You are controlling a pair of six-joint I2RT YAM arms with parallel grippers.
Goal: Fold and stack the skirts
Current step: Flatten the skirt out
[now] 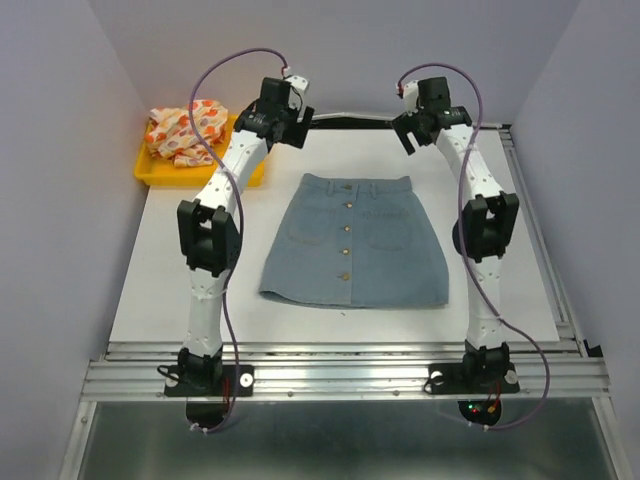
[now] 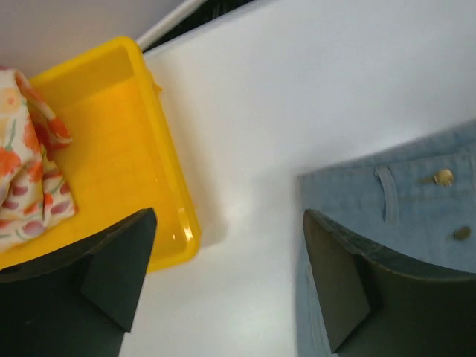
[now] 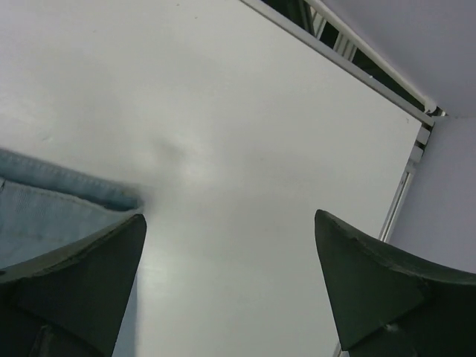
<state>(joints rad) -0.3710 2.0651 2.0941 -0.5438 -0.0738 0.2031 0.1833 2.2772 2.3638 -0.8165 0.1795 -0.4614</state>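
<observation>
The light-blue denim skirt (image 1: 355, 240) lies flat and spread out in the middle of the white table, waistband at the far side, buttons down the front. Its waistband corner shows in the left wrist view (image 2: 416, 201) and in the right wrist view (image 3: 52, 201). The white skirt with orange, red and purple spots (image 1: 185, 132) lies crumpled in a yellow tray (image 1: 160, 172), also seen in the left wrist view (image 2: 26, 171). My left gripper (image 1: 300, 128) is open, above the table left of the waistband. My right gripper (image 1: 408, 132) is open, above the table beyond the waistband's right corner.
The yellow tray (image 2: 141, 149) stands at the far left of the table. A metal rail (image 1: 535, 230) runs along the table's right edge, and grey walls close in on both sides and the back.
</observation>
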